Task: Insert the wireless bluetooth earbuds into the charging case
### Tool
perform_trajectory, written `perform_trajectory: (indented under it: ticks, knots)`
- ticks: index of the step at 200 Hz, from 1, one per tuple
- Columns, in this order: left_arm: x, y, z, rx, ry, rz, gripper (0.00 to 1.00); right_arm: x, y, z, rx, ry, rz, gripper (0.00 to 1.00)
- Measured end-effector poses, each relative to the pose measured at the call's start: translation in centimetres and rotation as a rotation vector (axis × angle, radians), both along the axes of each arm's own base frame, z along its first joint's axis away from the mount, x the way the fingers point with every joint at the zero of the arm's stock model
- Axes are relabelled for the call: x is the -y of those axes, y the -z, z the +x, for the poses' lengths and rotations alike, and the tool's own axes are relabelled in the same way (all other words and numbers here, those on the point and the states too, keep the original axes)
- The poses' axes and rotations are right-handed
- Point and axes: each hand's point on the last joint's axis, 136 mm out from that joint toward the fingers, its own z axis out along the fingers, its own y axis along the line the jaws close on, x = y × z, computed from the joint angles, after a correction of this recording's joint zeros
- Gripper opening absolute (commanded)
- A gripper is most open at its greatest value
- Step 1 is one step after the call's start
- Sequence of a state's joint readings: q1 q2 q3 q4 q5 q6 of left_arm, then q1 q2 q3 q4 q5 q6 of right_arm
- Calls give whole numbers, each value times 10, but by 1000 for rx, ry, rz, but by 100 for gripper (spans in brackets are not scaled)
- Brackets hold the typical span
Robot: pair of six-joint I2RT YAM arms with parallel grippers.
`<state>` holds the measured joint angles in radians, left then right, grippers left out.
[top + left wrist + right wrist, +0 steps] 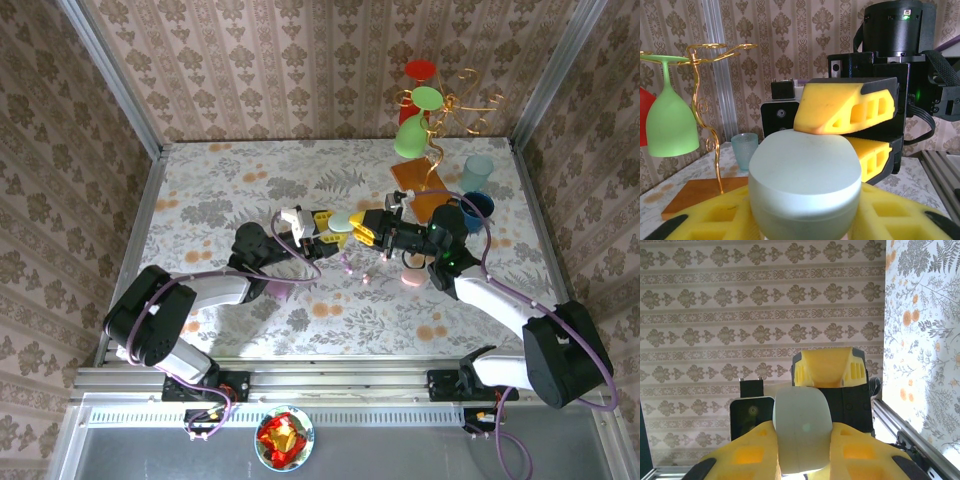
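A round mint charging case [341, 221] hangs above the table's middle, closed, with both grippers on it. From the left, my left gripper [323, 229] is shut on it. In the left wrist view the charging case [805, 175] sits between the yellow pads of my left gripper [805, 220], and the right arm's fingers [840, 107] clamp its far rim. From the right, my right gripper [362, 229] is shut on its other side. The right wrist view has the charging case [802, 427] edge-on in my right gripper [802, 450]. A tiny pinkish piece [366, 279], apparently an earbud, lies on the table below.
A gold wire stand [440, 110] on an orange base holds a green glass [410, 138] and a red one at the back right. A pale teal cup [477, 172] and a blue cup [478, 208] stand beside it. A pink case [410, 279] and a lilac case [283, 291] lie nearer.
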<state>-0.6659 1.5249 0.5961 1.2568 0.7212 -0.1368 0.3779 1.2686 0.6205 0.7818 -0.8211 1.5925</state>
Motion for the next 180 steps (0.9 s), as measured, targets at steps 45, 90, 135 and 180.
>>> perform_trajectory:
  ticks: [45, 90, 135, 180]
  knots:
    - [0, 0, 0, 1, 1, 0, 30, 0, 0, 0, 0, 0, 0, 20]
    - [0, 1, -1, 1, 5, 1, 32, 1, 3, 1, 22, 5, -32, 62]
    - [-3, 14, -5, -27, 8, 21, 33, 13, -6, 1, 199, 42, -209, 80]
    - [-5, 16, -12, -47, 40, 25, 33, 24, -38, -8, 641, 39, -507, 86]
